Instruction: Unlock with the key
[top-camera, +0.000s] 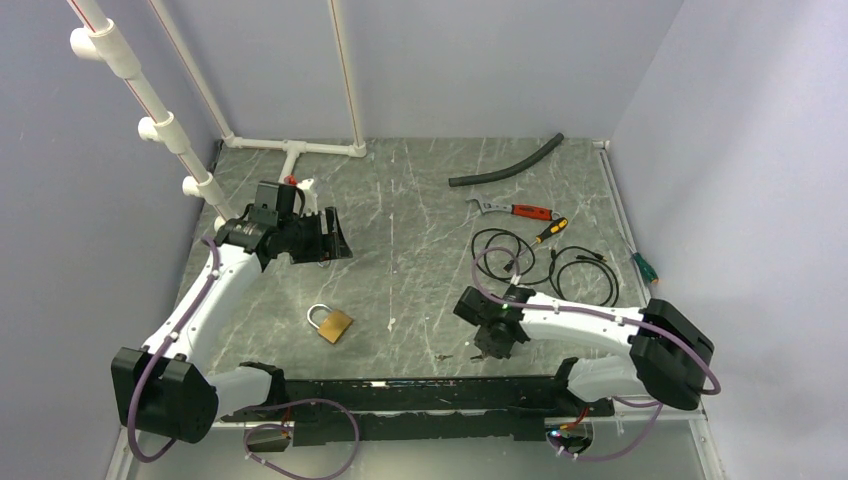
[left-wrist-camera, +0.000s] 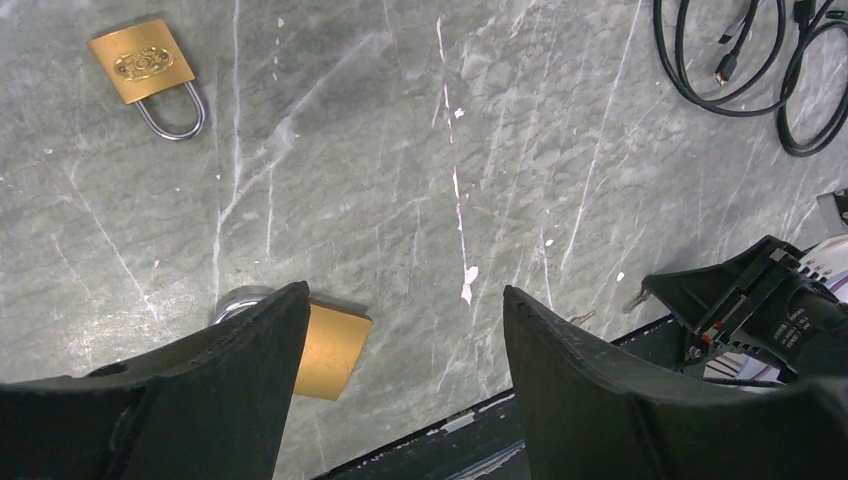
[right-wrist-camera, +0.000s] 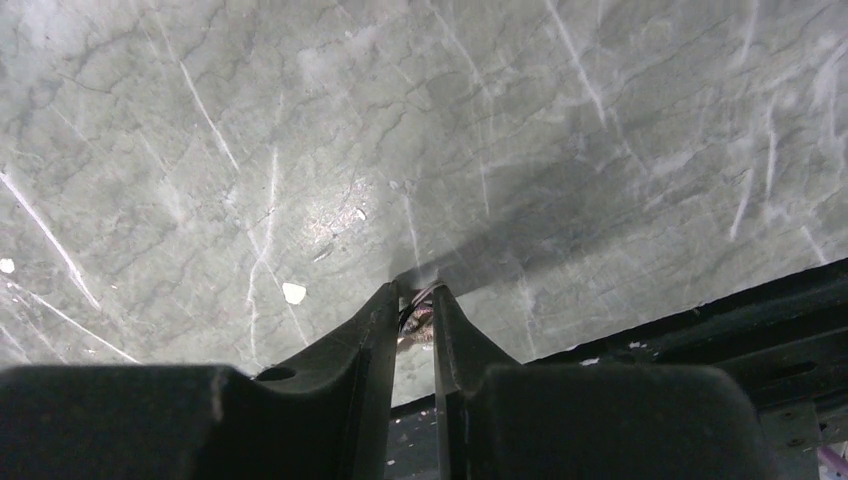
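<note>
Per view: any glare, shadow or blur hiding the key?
Right wrist: the key dim, pinched in the dark right end effector; glare patch and shadow band on the table. Left wrist: table crisp, left end effector underexposed. Top external: even, sharp; key too small to see.

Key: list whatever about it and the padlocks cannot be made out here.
Key: right wrist view, mostly buried between the right gripper's fingers; shape unreadable.
Key, top view: too small, under that gripper.
Near padlock: left wrist view, shackle partly behind the left gripper's finger.
Keyholes: shown in no view.
</note>
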